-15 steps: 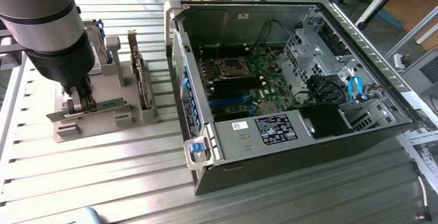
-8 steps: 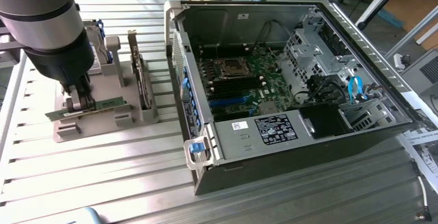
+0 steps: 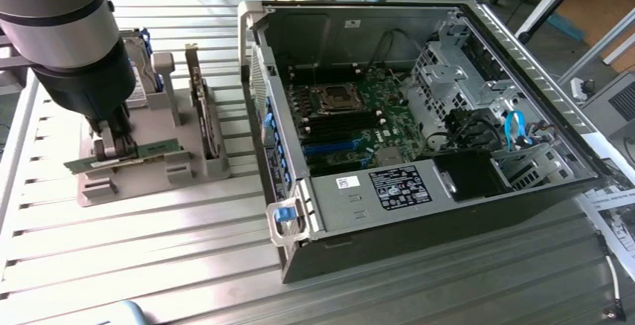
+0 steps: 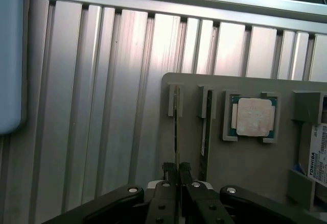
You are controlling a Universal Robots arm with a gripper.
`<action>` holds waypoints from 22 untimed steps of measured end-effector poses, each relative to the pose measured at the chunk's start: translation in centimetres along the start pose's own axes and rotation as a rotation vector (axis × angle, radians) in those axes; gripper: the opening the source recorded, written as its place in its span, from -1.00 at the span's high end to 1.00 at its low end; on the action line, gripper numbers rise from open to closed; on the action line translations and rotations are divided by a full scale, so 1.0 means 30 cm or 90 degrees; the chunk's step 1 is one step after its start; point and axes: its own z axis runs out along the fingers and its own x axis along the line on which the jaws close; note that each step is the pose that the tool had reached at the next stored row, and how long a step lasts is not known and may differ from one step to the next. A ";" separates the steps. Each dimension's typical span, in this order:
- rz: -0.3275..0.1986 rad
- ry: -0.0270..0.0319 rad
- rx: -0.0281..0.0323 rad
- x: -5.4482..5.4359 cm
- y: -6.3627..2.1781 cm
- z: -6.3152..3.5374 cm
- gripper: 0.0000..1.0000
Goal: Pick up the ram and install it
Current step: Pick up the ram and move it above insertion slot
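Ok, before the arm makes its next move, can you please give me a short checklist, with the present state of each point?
1. Jaws shut on the memory stick: ok. The gripper pinches its thin edge from both sides.
2. Stick centred between the jaws: ok in the wrist view.
3. Other board untouched: ok. It stands apart, beside the held one, in the grey holder.
4. Held stick clear of the holder's notch: cannot tell. Its far end lines up with the notch.
5. Computer case open: ok, the board inside is exposed.
6. Memory slots free: they look empty, but cannot tell for sure.
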 end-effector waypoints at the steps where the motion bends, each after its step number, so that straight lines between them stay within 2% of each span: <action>1: 0.000 0.0000 0.0000 0.000 0.000 -0.002 0.72; 22: 0.000 0.0000 -0.0001 0.000 0.000 -0.048 0.72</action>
